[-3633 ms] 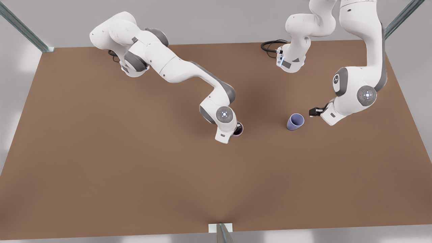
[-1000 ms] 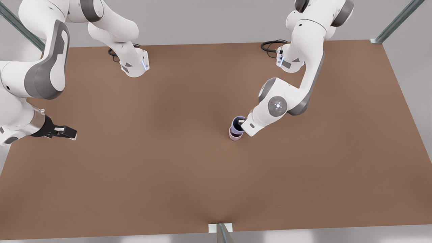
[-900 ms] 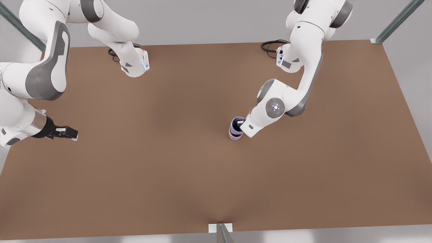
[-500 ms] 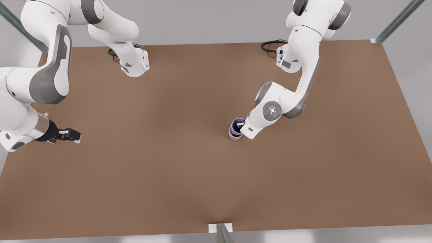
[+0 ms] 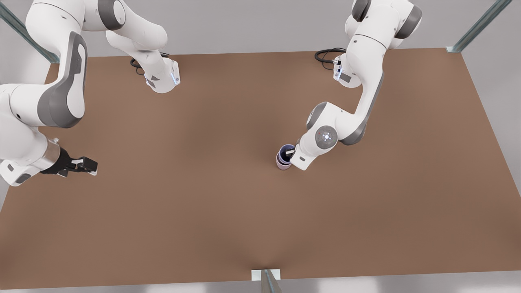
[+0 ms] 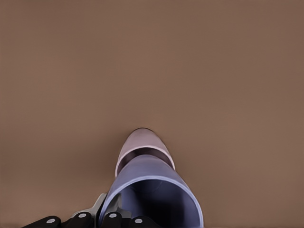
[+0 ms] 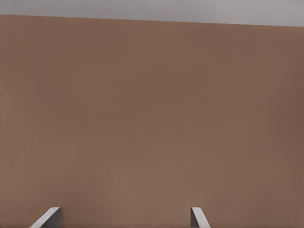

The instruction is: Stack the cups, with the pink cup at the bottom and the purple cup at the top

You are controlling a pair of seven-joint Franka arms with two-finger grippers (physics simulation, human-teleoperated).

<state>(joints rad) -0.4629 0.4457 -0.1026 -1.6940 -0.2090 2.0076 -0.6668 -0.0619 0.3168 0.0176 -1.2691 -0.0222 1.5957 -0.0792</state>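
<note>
On the brown table (image 5: 203, 211) the purple cup (image 5: 285, 152), gripped at its rim by the left gripper (image 5: 290, 154), hung over the pink cup's mouth, only lowering and release remaining, while the right gripper (image 5: 83, 165) waited far away with fingers spread.

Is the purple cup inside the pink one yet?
Not yet: the purple cup is over the pink cup's mouth, held by the left gripper.

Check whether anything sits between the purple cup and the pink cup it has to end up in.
Nothing visible does. The purple cup is already over the pink cup's mouth, with the left pincer closed on its rim. The right pincer waits open at the front view's left, over the bare table.
</note>
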